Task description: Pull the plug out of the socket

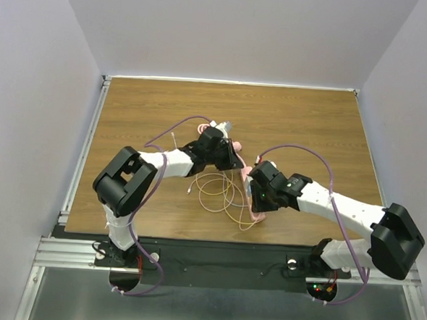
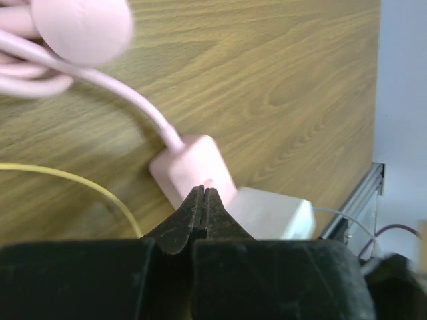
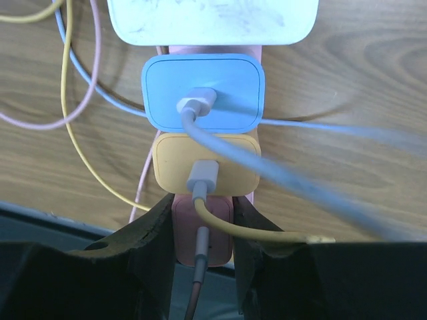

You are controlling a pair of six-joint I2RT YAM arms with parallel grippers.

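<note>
The socket [image 1: 246,169], a long pink power strip, lies on the wooden table between my two grippers. In the right wrist view it carries a row of adapters: white [image 3: 213,20], blue [image 3: 203,90], yellow [image 3: 207,163] and, at the near end, a small pink plug [image 3: 203,233] with a cable coming out of it. My right gripper [image 3: 203,200] is shut on this pink plug, one finger against each side. My left gripper [image 2: 203,193] is shut with nothing in it, its tips over the strip's far end [image 2: 193,163] beside a white adapter [image 2: 273,213].
Thin yellow cables [image 1: 219,189] loop on the table between the arms, and blue and lilac cables [image 3: 80,80] run off to the sides. The pink coiled cord [image 2: 33,80] lies past the strip's far end. The table's near edge [image 1: 194,240] is just below the right gripper.
</note>
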